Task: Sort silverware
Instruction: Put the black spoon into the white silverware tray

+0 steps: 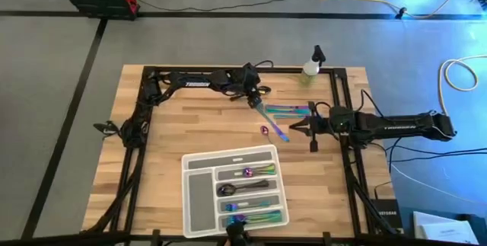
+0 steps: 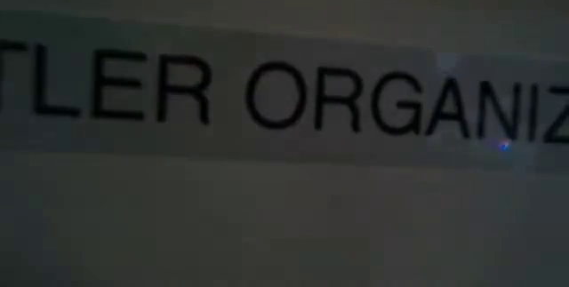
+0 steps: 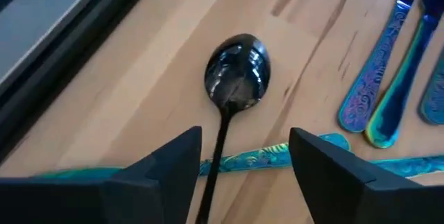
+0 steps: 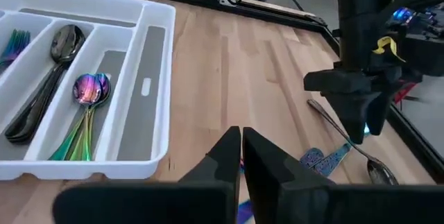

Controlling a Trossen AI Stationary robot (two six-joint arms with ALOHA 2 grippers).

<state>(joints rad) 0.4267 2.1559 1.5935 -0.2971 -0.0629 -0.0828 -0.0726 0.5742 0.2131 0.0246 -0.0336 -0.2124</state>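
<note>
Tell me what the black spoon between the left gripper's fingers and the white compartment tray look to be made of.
The black spoon looks like metal with a glossy dark coating: its bowl mirrors the surroundings. It lies between the open left gripper's fingers. The white compartment tray appears to be moulded plastic, slightly translucent, with smooth rounded walls. Neither can be confirmed by look alone.

Blurred lettering (image 2: 293, 100) fills the low view — ends cut off; a dark spoon's (image 3: 234, 85) handle leaves frame between the fingers.
</note>
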